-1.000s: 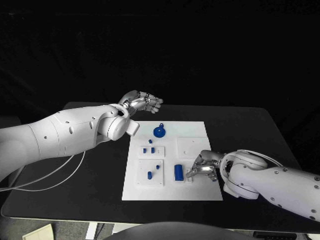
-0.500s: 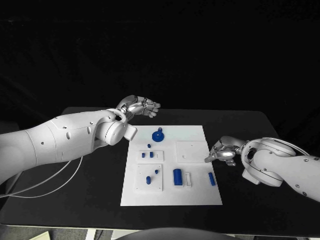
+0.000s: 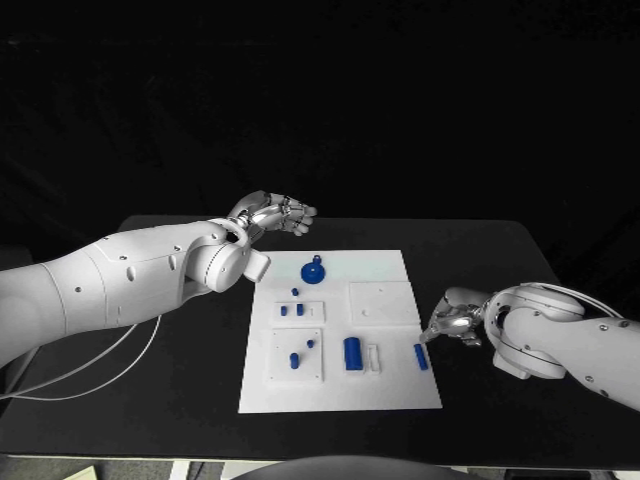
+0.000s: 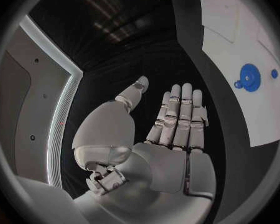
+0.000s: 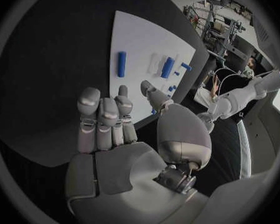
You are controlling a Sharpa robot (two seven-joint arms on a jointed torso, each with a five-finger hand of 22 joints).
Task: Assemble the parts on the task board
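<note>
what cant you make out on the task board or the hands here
- Small blue parts on the task board: too small in the head view to tell whether they stand in sockets or lie loose.
- Right hand: head view, its arm covers the palm.
- Left hand: head view, curled fingers hide the palm.

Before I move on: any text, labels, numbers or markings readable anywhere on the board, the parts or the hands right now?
None can be read.
The task board is plain white, with no print showing.
The blue parts, such as the round one and the bar, carry no visible marks.
The left hand and right hand show bare metal, no label.
</note>
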